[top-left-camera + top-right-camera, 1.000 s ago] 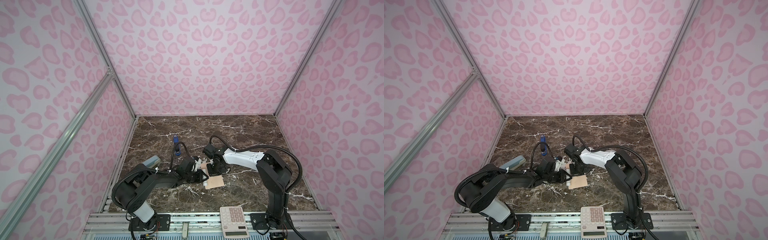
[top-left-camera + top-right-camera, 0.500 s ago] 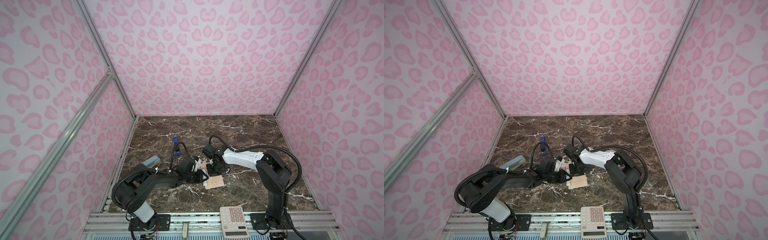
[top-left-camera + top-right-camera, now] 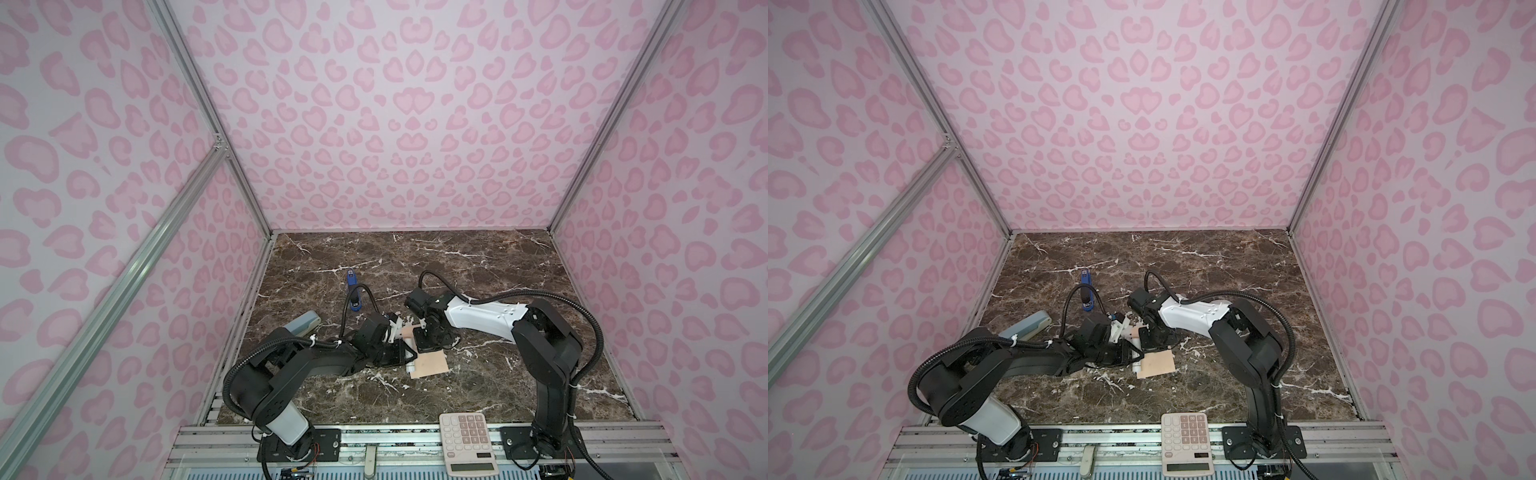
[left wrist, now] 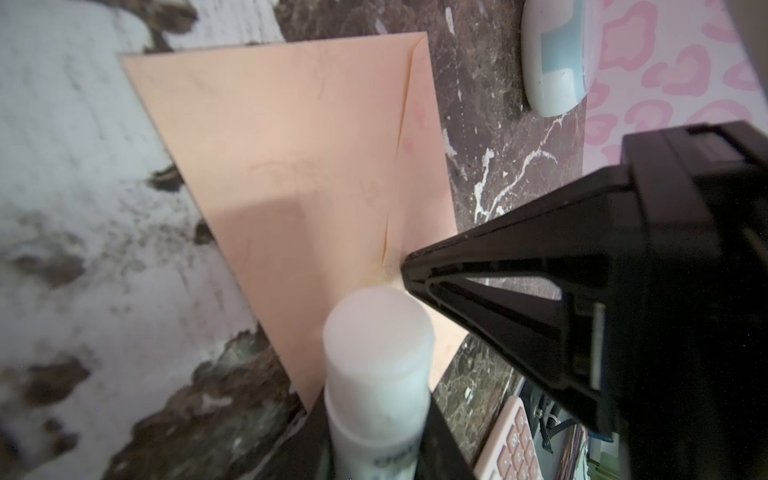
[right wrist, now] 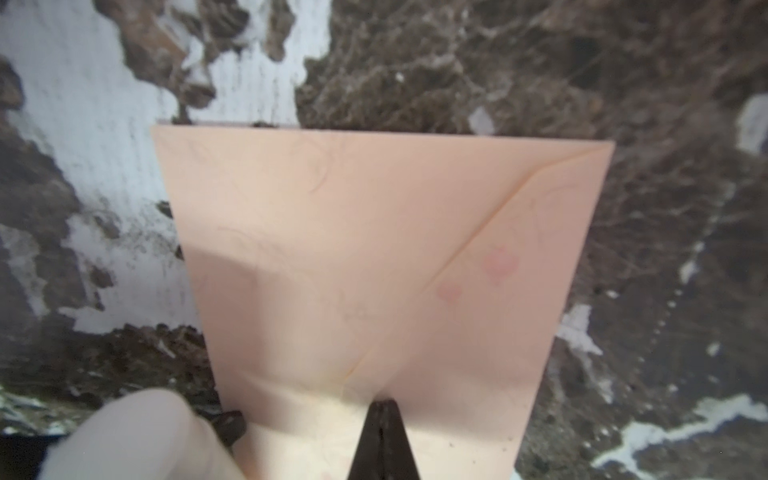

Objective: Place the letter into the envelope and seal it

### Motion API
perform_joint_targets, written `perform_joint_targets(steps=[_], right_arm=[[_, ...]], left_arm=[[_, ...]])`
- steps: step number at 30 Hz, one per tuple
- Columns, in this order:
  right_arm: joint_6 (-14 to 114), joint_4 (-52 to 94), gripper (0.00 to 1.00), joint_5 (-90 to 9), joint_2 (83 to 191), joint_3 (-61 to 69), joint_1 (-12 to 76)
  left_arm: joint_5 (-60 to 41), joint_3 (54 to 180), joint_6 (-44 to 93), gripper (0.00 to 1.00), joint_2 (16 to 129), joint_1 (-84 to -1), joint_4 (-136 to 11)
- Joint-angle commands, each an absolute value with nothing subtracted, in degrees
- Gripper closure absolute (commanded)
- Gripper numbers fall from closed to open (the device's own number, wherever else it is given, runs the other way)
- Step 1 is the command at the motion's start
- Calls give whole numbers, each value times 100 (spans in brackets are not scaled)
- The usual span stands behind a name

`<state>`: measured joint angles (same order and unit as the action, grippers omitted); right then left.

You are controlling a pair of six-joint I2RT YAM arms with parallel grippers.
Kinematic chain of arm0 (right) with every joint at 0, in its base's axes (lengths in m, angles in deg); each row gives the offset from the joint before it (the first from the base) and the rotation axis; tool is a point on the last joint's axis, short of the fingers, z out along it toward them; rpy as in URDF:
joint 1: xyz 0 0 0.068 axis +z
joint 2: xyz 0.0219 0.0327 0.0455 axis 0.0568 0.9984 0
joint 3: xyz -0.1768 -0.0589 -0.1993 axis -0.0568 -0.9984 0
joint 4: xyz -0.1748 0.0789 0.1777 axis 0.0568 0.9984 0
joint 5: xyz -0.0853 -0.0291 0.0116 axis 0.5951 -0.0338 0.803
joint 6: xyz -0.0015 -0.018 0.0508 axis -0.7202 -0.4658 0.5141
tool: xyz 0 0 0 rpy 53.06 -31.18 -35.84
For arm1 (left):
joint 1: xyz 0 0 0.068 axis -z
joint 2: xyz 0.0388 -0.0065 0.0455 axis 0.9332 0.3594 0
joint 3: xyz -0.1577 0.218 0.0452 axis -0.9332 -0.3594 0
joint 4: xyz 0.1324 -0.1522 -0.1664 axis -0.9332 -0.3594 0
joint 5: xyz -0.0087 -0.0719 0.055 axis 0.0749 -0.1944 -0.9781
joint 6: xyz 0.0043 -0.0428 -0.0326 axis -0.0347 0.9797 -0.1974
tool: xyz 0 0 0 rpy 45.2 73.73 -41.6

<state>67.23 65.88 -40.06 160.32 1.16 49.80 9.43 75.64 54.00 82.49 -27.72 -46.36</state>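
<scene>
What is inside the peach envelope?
Nothing inside shows. The envelope lies flat on the marble table, its flap apparently folded down under the right end effector, so peach paper covers whatever it holds.

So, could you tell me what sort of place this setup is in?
Most likely a purpose-built robot test booth, not a real office: pink-patterned walls on a metal frame box in a marble-look tabletop, and the left arm and right arm are bolted to a rail at its front edge.
</scene>
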Motion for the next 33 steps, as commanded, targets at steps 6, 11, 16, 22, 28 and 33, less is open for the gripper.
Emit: perform_joint_targets(steps=[6, 11, 16, 22, 28, 33], right_arm=[[6666, 6685, 100, -3852, 16173, 24, 4984], [6709, 6658, 95, -3850, 16212, 33, 4983], [6743, 6634, 93, -3849, 16250, 59, 4988], [6751, 6610, 87, -3900, 16283, 93, 4992], [6748, 6605, 82, -3898, 16274, 60, 4992], [6751, 6621, 79, -3900, 16231, 60, 5001]], left_arm=[[965, 7639, 5305, 96, 8156, -2780, -4710], [966, 7639, 5315, 96, 8165, -2780, -4702], [968, 7623, 5303, 96, 8162, -2780, -4701], [978, 7585, 5340, 96, 8195, -2780, -4628], [982, 7576, 5341, 96, 8200, -2780, -4614], [985, 7584, 5342, 96, 8215, -2785, -4597]])
